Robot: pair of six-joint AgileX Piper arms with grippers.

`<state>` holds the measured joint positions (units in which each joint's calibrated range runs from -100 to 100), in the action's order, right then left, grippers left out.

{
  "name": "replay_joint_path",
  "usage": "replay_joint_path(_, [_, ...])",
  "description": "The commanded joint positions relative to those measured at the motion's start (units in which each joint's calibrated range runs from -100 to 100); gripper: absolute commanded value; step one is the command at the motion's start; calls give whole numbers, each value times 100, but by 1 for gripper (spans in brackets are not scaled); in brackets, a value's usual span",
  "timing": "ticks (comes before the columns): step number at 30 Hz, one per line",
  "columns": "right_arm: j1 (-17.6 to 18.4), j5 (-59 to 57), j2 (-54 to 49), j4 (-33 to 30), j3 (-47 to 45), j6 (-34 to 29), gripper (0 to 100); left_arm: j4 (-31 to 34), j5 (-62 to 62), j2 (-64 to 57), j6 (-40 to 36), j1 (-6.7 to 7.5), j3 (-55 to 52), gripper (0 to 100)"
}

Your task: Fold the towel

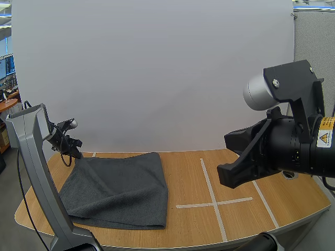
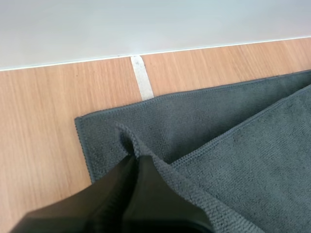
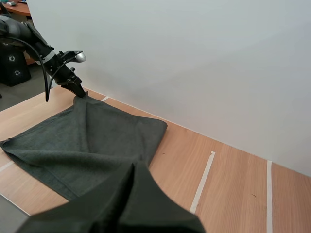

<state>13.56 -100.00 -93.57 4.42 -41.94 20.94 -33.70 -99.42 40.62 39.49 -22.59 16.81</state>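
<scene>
Towel (image 1: pixel 120 191) lay doubled on the left half of the bench (image 1: pixel 293 204). Left pincer (image 2: pixel 132 156) pinched upper layer's far-left corner. Right pincer (image 3: pixel 133 169) pressed together, raised over bare bench beside towel's right edge.

Bare desk (image 1: pixel 293 201) lies open from centre to lower right in the high view, crossed by flat tape lines (image 1: pixel 212 201). The towel (image 1: pixel 123 191) fills lower left, left gripper (image 1: pixel 77 153) at its far corner; right gripper (image 1: pixel 226 177) hangs mid right
</scene>
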Motion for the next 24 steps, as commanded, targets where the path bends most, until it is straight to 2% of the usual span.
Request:
replay_joint_path(1, [-55,0,-28,-37,-16,26,0,-24,-58,-72,11,-2,44,0])
replay_joint_path(24, [-106,0,-28,-47,-16,35,0,-214,506,-72,11,-11,44,0])
